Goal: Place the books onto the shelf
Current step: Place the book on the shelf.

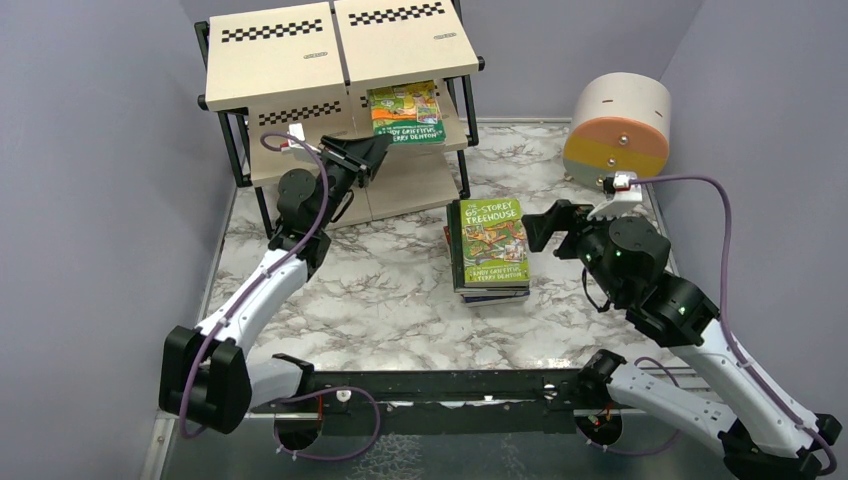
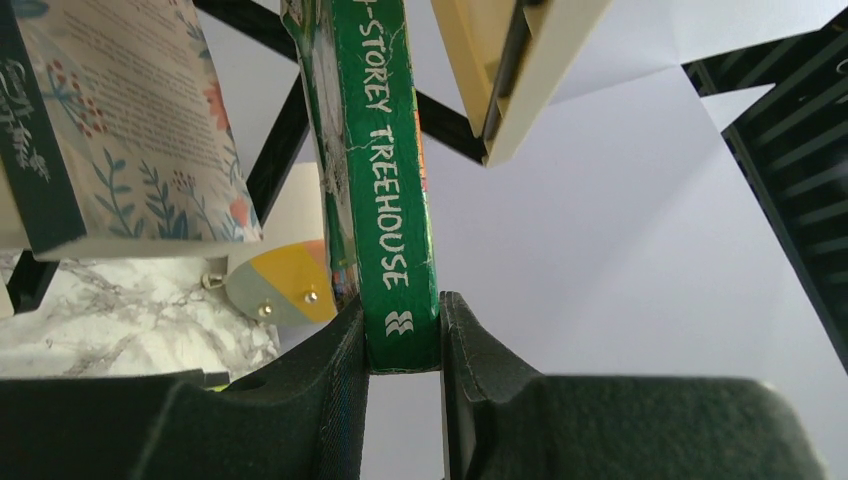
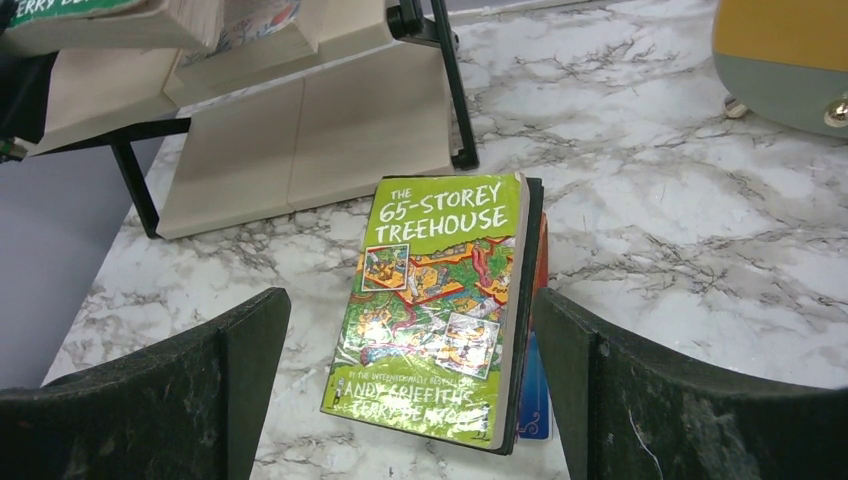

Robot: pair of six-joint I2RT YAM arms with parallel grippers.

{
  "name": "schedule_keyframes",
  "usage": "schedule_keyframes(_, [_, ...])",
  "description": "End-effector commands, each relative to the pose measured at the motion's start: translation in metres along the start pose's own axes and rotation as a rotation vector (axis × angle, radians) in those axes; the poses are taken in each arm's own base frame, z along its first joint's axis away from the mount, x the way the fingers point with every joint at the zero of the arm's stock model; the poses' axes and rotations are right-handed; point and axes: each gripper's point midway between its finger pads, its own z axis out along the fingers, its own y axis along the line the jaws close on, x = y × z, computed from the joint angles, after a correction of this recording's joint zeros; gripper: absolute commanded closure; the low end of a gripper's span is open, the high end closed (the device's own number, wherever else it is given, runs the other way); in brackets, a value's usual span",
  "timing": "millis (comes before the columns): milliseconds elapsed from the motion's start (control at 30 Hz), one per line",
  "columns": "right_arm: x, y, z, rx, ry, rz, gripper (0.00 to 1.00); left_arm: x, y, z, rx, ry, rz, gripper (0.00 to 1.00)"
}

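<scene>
We see left gripper clamped on green paperback, spine creased; right gripper wide open, empty, beside glossy stack on marble tabletop.

shelf: far-left on marble table | drum: far-right, well apart from shelf | Treehouse book: middle tier, right end | left gripper: at that tier, jaws either side of the book's spine | book stack: on table, between shelf's right legs and right gripper | 65-Storey Treehouse: atop stack
</scene>
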Motion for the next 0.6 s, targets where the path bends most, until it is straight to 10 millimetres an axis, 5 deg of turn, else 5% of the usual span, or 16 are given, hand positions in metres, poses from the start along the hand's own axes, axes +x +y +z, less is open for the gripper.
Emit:
schedule_keyframes(0, [0.009, 0.002, 0.003, -0.014, 0.024, -0.008, 0.10, -0.024, -0.062, 0.010, 0.225, -0.050, -0.004, 1.00])
schedule_keyframes(300, [0.019, 0.012, 0.016, -0.042, 0.054, -0.020, 0.10, -0.040, -0.046, 0.036, 0.228, -0.112, -0.065, 1.00])
schedule_keyframes(567, [0.022, 0.016, 0.020, -0.060, 0.060, -0.016, 0.10, -0.047, -0.037, 0.039, 0.207, -0.158, -0.092, 1.00])
